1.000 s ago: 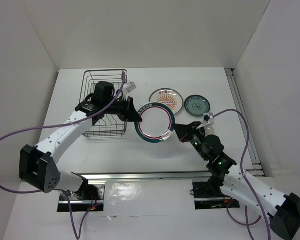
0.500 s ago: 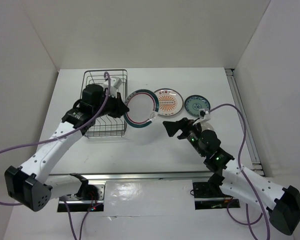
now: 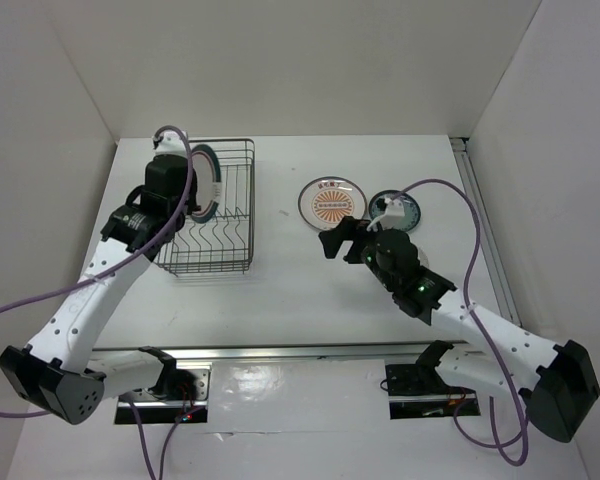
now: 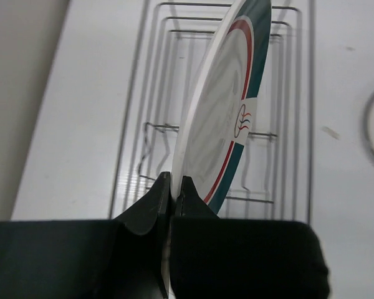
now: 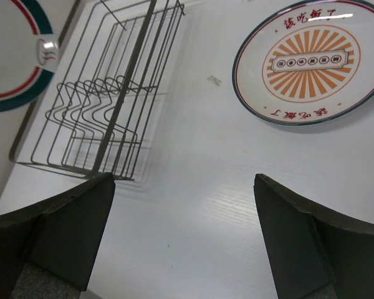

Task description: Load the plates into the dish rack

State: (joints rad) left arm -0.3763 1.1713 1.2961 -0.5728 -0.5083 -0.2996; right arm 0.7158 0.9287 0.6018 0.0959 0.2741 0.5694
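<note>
My left gripper point(image 3: 188, 200) is shut on the bottom rim of the white plate with the teal-red rim point(image 3: 208, 172). It holds the plate on edge above the left part of the dish rack point(image 3: 230, 262). In the left wrist view the plate point(image 4: 227, 118) stands upright over the rack's curved prongs point(image 4: 262, 134), pinched at my gripper point(image 4: 172, 184). My right gripper point(image 3: 340, 235) is open and holds nothing, just in front of the orange sunburst plate point(image 3: 332, 200). The teal-blue plate point(image 3: 395, 208) lies to its right. The right wrist view shows the open gripper point(image 5: 184, 180), the sunburst plate point(image 5: 308, 59) and the rack point(image 5: 106, 112).
The rack is a dark wire basket with raised sides at the table's left. White walls close off the left, back and right. A purple cable point(image 3: 450, 200) loops over the teal-blue plate. Bare white table lies between the rack and the sunburst plate.
My right gripper let go of the teal-red plate, opened and drew back toward the sunburst plate. My left arm swung the plate left from mid-table to over the rack.
</note>
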